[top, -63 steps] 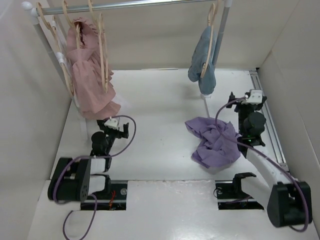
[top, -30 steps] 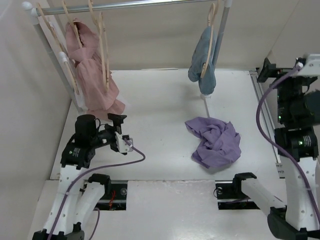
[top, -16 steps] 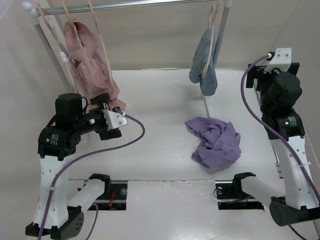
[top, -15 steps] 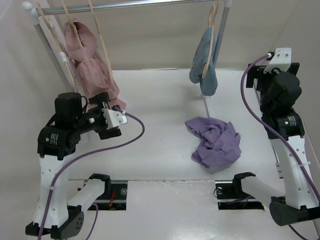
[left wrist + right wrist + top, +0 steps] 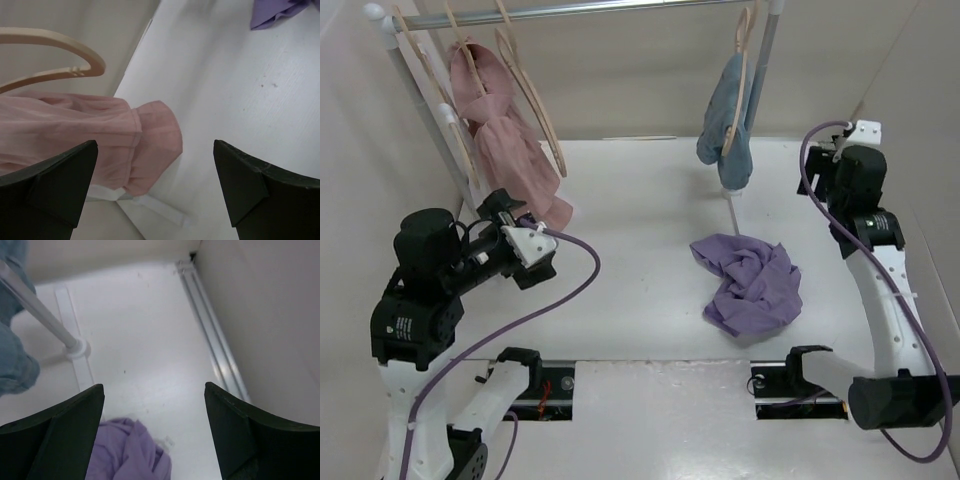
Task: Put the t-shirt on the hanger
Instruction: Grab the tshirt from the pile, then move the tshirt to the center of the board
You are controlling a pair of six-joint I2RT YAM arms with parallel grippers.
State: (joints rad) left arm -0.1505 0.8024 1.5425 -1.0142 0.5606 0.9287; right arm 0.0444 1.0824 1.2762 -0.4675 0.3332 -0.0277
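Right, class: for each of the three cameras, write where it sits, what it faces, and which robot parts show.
Top external: above and behind the bases, looking down on the table and t-shirt; left arm and right arm show.
Left wrist: on the left arm, facing the pink garment and hanger; left claw open.
Right wrist: on the right arm, looking down at the rack post and blue garment; right claw open.
Shared: the t-shirt appears in all three.

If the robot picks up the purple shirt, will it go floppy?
Probably floppy: the t-shirt lies crumpled in soft folds, so it would likely droop from wherever it's pinched. It looks thin, so probably light. Pushed, it might bunch up rather than slide.
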